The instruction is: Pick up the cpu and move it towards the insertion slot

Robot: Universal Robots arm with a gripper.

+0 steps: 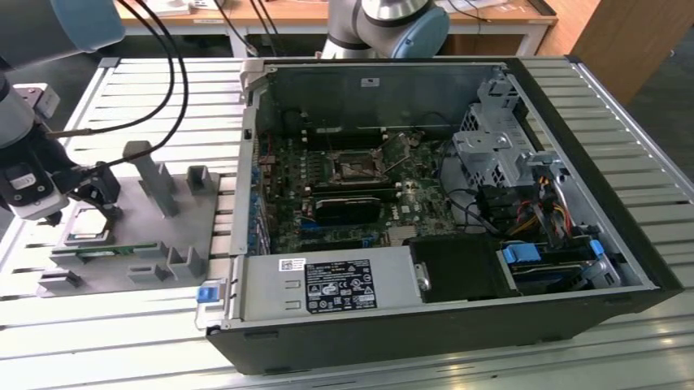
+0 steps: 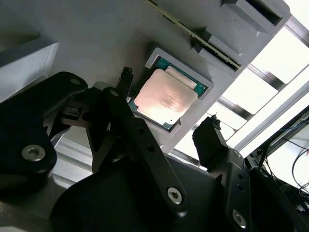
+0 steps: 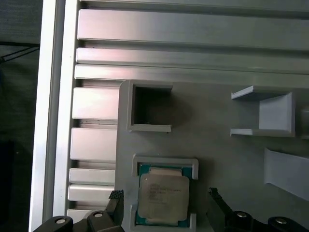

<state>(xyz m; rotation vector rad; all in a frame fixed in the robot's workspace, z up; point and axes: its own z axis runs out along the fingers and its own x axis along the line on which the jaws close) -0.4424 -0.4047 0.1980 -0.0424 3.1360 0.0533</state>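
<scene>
At the exterior view's left the gripper (image 1: pixel 78 203) hangs low over the grey fixture plate (image 1: pixel 152 244), its two fingers spread wide. In both wrist views the black fingertips (image 2: pixel 208 129) stand one on each side of the cpu (image 2: pixel 161 99), apart from its edges and pinching nothing; the cpu lies flat, silvery top up, in its shallow square recess (image 3: pixel 166 161) at the left end of that plate, with the long green memory stick (image 1: pixel 103 250) just on its near side. To the right stands the open computer case (image 1: pixel 434 341); on the motherboard (image 1: pixel 412 203) inside it sits the insertion slot (image 1: pixel 356 168), dark within a shiny metal frame, well apart from the cpu and farther into the scene. As I judge it, only the approach is done: the fingers bracket the chip but have not closed on it, so the grasp, the lift and the carry across to the slot are all left. Counted: one gripper with two fingers; one cpu; one insertion slot; one memory stick; one fixture plate; one computer case.
</scene>
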